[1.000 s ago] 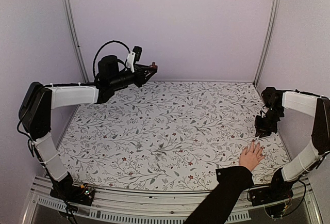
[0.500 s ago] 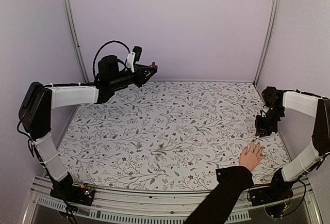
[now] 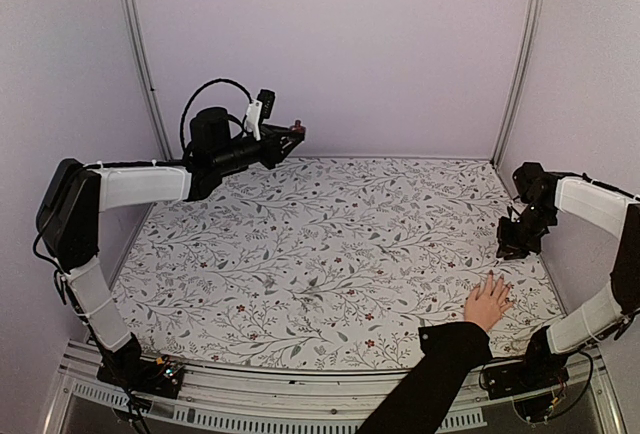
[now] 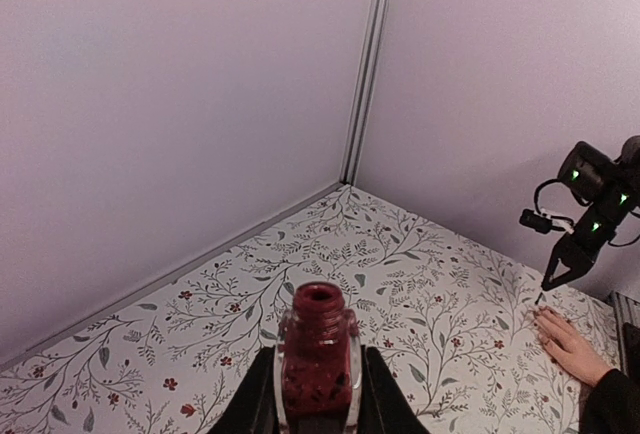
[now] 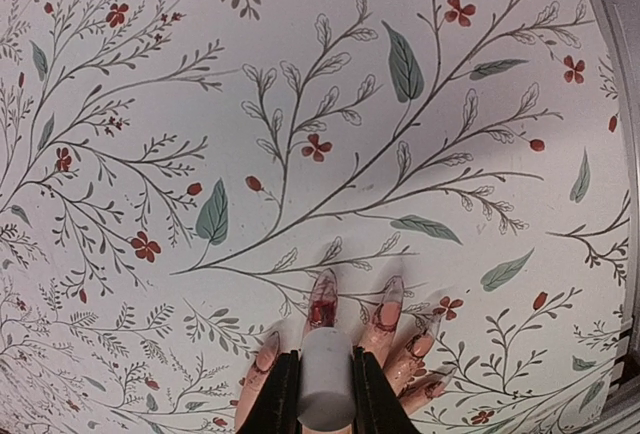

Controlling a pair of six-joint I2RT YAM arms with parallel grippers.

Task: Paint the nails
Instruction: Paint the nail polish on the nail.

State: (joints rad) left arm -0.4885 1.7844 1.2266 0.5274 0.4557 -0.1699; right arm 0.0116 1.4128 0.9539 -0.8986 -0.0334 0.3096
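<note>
My right gripper (image 5: 326,394) is pinched tight on the white cap (image 5: 326,374) of the polish brush. My left gripper (image 4: 318,399) is clamped round the open dark-red bottle (image 4: 318,349), holding it upright in the air. The hand (image 3: 488,303) lies flat on the flowered cloth (image 3: 320,244) with its fingers spread and its black sleeve (image 3: 430,374) running back behind it. The nails (image 5: 322,306) sit at the far end of that hand, and my next stroke turns on this. Seen from my right wrist, the cap hangs over the fingers with the fingertips just ahead of it, so the nails lie below and slightly forward of my jaws. Each finger's long axis runs away from the sleeve, leaning a little to the right, and the nails point the same way, fanned apart. My right gripper hangs just beyond and above the fingertips, while my left is well apart, far to the left of the hand and beyond it, so I judge the right arm is the one to work. Two nails look glossy red; the outer ones I cannot judge. The cap hides the bristles.
</note>
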